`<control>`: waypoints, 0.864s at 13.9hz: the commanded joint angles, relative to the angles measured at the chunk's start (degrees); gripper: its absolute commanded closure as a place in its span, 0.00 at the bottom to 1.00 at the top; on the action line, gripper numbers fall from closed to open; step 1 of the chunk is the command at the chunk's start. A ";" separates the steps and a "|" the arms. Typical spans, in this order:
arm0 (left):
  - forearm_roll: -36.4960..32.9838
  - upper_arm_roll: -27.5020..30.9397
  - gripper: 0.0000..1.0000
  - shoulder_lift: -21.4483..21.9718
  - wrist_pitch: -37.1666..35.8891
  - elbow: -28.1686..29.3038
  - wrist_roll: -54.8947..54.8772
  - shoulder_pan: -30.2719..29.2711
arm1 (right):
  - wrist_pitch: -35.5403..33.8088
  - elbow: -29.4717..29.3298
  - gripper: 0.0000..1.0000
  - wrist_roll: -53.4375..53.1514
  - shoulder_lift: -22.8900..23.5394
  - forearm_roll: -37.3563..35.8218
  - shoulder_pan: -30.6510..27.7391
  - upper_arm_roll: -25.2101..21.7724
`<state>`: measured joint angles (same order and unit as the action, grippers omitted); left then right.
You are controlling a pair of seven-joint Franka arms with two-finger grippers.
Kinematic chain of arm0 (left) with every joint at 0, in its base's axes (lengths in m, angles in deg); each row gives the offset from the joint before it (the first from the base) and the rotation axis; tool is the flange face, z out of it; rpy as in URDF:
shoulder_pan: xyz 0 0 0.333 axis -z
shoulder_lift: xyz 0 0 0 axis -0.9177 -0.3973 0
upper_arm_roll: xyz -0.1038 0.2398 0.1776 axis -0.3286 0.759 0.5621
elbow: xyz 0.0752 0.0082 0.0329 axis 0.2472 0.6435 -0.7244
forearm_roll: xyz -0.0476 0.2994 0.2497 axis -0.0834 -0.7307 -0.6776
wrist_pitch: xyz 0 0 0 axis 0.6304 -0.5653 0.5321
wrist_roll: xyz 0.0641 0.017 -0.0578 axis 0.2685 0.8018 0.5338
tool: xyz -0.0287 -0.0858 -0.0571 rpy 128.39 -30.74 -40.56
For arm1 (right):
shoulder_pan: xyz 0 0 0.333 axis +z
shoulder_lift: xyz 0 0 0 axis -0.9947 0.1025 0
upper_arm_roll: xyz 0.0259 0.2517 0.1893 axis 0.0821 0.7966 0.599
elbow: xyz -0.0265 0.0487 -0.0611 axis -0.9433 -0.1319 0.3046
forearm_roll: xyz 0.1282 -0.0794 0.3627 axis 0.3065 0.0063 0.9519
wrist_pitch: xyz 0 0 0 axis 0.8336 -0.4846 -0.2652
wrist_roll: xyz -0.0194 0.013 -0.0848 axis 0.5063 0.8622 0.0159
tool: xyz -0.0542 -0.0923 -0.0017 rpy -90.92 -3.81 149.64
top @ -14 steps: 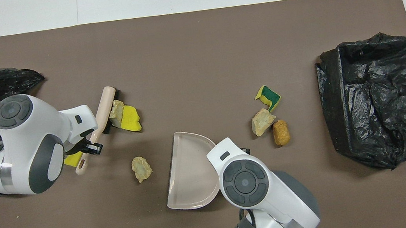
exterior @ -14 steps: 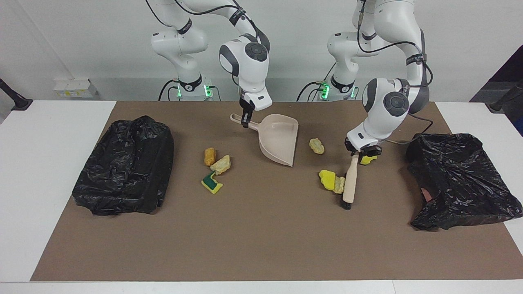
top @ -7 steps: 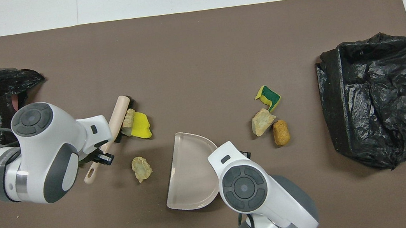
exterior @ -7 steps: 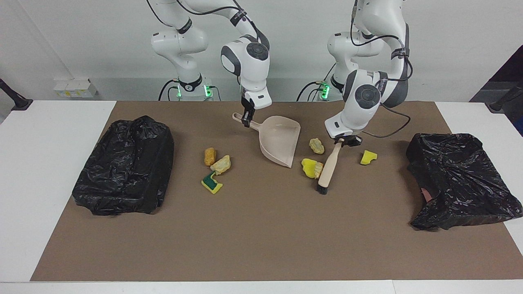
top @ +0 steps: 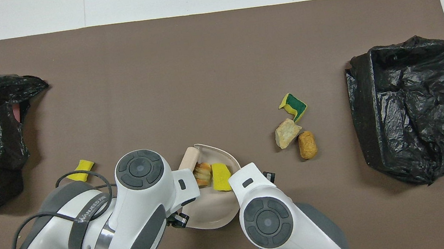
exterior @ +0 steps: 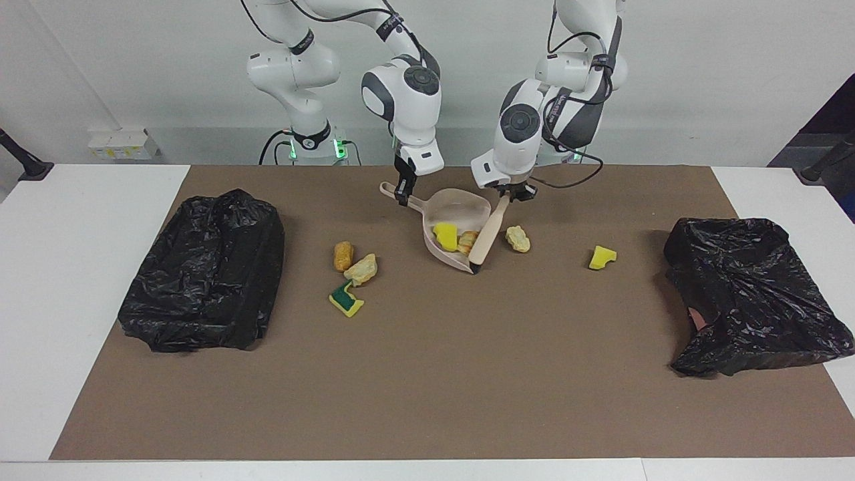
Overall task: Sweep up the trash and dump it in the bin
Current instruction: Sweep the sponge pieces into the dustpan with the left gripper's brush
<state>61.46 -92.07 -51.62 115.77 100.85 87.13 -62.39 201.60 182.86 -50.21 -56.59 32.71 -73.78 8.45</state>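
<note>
My right gripper (exterior: 402, 195) is shut on the handle of the beige dustpan (exterior: 461, 204), which rests tilted on the mat. My left gripper (exterior: 511, 195) is shut on the handle of the beige brush (exterior: 487, 234); its dark bristle end sits at the pan's mouth. Two bits of trash lie in the pan: a yellow sponge bit (exterior: 445, 236) and a tan-orange chunk (exterior: 467, 242). A pale lump (exterior: 517, 238) lies just beside the brush, outside the pan. In the overhead view the wrists cover both grippers; the brush (top: 189, 159) and the dustpan (top: 220, 212) show.
A yellow bit (exterior: 602, 257) lies toward the left arm's end. An orange chunk (exterior: 343, 255), a tan chunk (exterior: 361, 269) and a green-and-yellow sponge piece (exterior: 346, 298) cluster toward the right arm's end. Black-bagged bins (exterior: 204, 270) (exterior: 755, 294) stand at both ends of the brown mat.
My left gripper swept the brush toward the right arm's end, pushing the yellow sponge bit and tan-orange chunk into the dustpan. One yellow bit stayed where the brush started. The dustpan barely moved.
</note>
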 commanded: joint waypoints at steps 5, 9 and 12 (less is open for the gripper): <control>5.16 11.38 1.00 9.80 -8.19 1.39 4.90 -1.03 | 1.67 1.39 1.00 1.93 -0.92 0.16 -0.49 0.31; -8.53 21.05 1.00 8.92 -3.81 1.74 6.68 -1.12 | 2.20 1.48 1.00 1.94 -0.22 0.08 -0.40 0.31; -11.37 28.53 1.00 9.01 3.48 4.19 6.95 -1.21 | 2.38 1.39 1.00 1.59 -0.04 0.08 -0.40 0.31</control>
<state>51.58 -66.48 -43.53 114.43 102.11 92.78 -63.69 202.41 183.43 -49.80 -56.55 32.68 -73.80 8.44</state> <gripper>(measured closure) 0.736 0.687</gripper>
